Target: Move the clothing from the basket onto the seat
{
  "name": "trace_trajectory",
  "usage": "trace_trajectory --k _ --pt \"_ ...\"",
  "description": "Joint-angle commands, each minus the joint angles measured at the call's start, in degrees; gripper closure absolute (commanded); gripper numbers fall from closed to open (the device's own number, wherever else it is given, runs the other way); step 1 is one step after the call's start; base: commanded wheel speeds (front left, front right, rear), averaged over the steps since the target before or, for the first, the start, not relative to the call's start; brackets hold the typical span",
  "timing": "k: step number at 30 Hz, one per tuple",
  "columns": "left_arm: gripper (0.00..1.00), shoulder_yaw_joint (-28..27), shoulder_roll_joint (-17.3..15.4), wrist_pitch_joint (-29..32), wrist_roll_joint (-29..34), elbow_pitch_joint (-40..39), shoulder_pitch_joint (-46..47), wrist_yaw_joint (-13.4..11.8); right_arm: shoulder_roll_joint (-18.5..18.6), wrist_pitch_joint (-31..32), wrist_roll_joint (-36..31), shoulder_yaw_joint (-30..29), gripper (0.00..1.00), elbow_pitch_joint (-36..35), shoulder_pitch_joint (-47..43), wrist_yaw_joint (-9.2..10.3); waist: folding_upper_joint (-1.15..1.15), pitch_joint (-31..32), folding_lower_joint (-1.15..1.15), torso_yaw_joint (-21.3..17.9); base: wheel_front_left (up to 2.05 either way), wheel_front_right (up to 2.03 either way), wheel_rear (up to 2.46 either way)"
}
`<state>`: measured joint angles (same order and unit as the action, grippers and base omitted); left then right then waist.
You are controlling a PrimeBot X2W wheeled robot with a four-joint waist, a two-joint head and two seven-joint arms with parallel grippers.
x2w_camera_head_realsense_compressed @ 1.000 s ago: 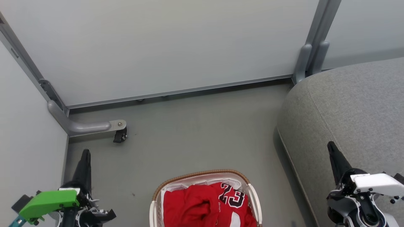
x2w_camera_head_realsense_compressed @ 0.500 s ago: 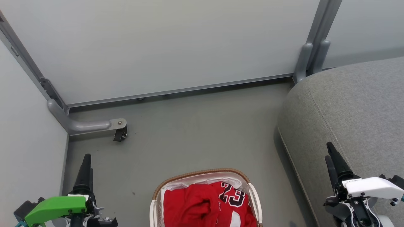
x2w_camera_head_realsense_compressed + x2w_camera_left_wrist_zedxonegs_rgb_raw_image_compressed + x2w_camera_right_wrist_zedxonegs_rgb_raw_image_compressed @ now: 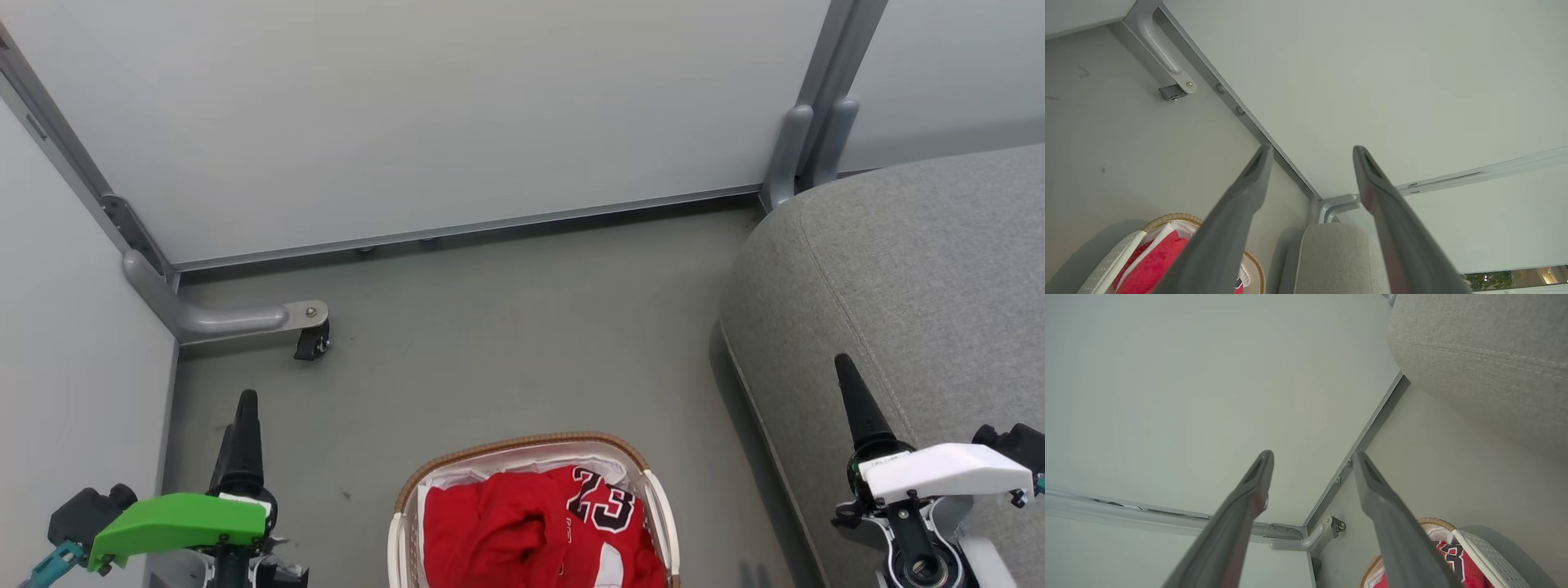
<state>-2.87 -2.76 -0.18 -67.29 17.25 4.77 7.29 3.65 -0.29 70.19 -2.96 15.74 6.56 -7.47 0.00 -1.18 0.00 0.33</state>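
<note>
Head view: your left gripper [image 3: 246, 408], under its green cover [image 3: 175, 523], stands at the lower left over the grey floor [image 3: 506, 327]. Your right gripper [image 3: 846, 376], under its white cover [image 3: 947, 474], stands at the lower right over the seat [image 3: 898, 261]. From here each pair of fingers lines up edge-on, so you cannot judge the gap. Between the two, at the bottom edge, the basket [image 3: 506, 445] sits on the floor near the seat's edge. The clothing [image 3: 506, 531], red with a black "23" uppermost, lies heaped inside it; it may be more than one garment, but the folds hide the count. A caster [image 3: 313, 343] on a grey bracket stands near the left wall panel [image 3: 73, 367]. Left wrist view: the two fingers [image 3: 1229, 220] are spread apart with nothing between them. The basket and red cloth show at the lower left, the seat's corner at the bottom centre. Right wrist view: the fingers [image 3: 1229, 522] are likewise spread and empty. The seat takes the upper right and the basket lies at the lower right.
</note>
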Motion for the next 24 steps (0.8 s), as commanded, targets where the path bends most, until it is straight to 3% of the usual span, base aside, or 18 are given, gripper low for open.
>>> trace_trajectory --k 1,10,24 --pt "0.00 0.37 -0.75 -0.76 2.83 -0.46 1.94 0.09 0.50 -0.72 -2.37 0.29 0.00 -0.99 1.79 -0.01 0.00 -0.06 0.00 0.01 0.00 0.00 0.00" --pt "0.00 1.21 -1.00 -2.70 13.57 0.53 2.15 0.04 1.43 -2.65 -11.23 2.92 0.00 -0.22 2.79 -0.01 0.00 -0.37 0.00 0.09 0.00 0.00 0.00" --pt "0.00 3.36 -1.80 -5.33 26.59 0.24 0.67 -1.97 1.15 -5.29 -26.87 3.53 0.00 0.29 2.52 -0.02 0.00 -0.58 0.00 0.35 0.00 0.00 0.00"
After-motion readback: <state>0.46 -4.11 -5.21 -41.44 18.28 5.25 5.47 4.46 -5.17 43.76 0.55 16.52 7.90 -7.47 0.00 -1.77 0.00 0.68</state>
